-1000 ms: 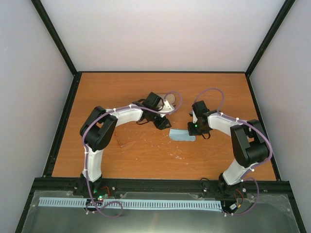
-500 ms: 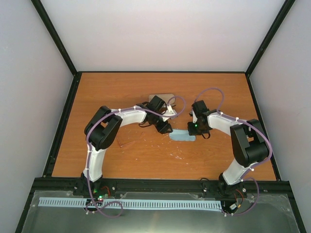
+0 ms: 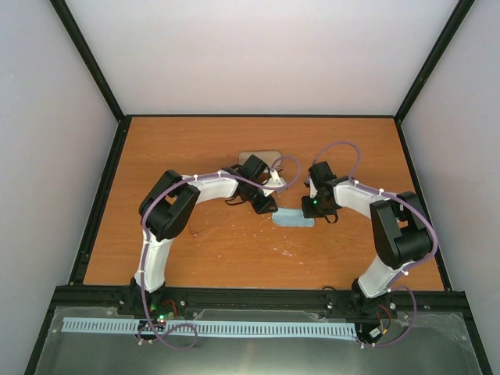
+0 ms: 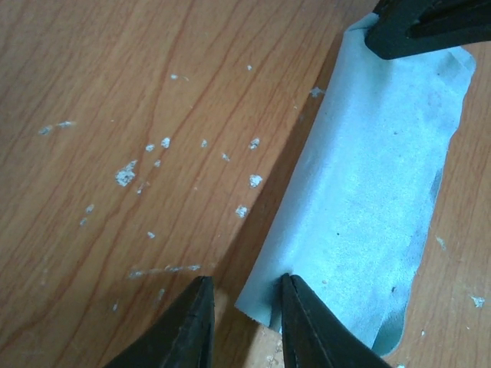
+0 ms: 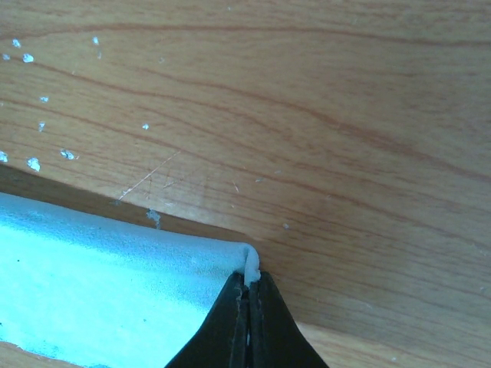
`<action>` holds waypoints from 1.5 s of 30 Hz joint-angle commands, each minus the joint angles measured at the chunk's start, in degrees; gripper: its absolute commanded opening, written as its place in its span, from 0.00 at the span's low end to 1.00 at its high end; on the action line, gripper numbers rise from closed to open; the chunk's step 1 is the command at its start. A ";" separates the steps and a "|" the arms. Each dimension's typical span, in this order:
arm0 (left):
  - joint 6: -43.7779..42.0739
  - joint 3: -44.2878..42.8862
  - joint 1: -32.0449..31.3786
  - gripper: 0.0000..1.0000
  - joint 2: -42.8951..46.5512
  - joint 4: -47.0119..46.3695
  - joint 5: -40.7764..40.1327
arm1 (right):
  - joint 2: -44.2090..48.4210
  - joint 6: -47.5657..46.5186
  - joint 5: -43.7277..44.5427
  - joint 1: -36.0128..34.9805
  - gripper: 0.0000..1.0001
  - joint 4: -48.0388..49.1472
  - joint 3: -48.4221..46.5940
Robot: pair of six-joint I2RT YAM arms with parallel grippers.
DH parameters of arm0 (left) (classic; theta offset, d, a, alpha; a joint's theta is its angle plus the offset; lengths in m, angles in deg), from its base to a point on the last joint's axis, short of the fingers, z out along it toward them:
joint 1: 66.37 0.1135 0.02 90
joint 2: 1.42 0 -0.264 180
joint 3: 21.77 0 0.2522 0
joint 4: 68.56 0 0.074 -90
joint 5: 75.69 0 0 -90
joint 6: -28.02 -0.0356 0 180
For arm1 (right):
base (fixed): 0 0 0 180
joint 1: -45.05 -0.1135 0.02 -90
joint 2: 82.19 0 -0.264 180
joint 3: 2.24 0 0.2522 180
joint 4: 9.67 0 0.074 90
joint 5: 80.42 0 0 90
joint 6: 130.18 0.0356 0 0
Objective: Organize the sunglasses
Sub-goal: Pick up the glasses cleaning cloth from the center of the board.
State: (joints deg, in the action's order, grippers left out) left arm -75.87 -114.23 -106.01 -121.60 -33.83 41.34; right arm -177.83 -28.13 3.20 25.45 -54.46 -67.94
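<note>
The sunglasses (image 3: 203,230) lie faint and reddish on the wood, left of centre, to the right of my left arm's elbow. A light blue cloth (image 3: 294,218) lies folded between the two grippers. My left gripper (image 4: 244,280) stands at its left end, jaws apart, with the near corner of the cloth (image 4: 368,176) between the fingers. One finger (image 4: 303,318) touches the cloth's edge. My right gripper (image 5: 249,282) is shut on the cloth's (image 5: 100,284) other corner, which bulges up above its tips. The right gripper (image 4: 426,27) also shows at the top of the left wrist view.
A grey case (image 3: 258,155) lies on the table behind the left gripper, partly hidden by the wrist. White flecks dot the wood (image 4: 126,175) around the cloth. Black frame rails border the table (image 3: 156,141) on all sides.
My left arm has come down a little at the cloth's left end, uncovering more of the case. Its jaws have narrowed around the cloth corner. The right arm has stayed still.
</note>
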 commanded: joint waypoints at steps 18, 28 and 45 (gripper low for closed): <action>-1.64 0.08 -0.60 0.00 0.66 0.80 0.48 | -2.06 1.35 -0.29 -0.53 0.03 -1.45 -1.09; -0.74 1.18 3.21 0.00 4.26 -0.80 -3.69 | -6.31 -0.36 -0.30 -0.62 0.03 -2.14 -9.22; -1.73 0.30 9.27 0.01 8.31 -1.69 -7.53 | -17.72 -3.61 -0.05 -2.80 0.03 -6.40 -30.49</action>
State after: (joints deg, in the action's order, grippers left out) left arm -76.85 -112.80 -97.64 -115.87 -34.63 34.87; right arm -192.97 -30.31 2.33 23.33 -58.74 -93.97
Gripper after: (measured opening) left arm 0.022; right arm 0.031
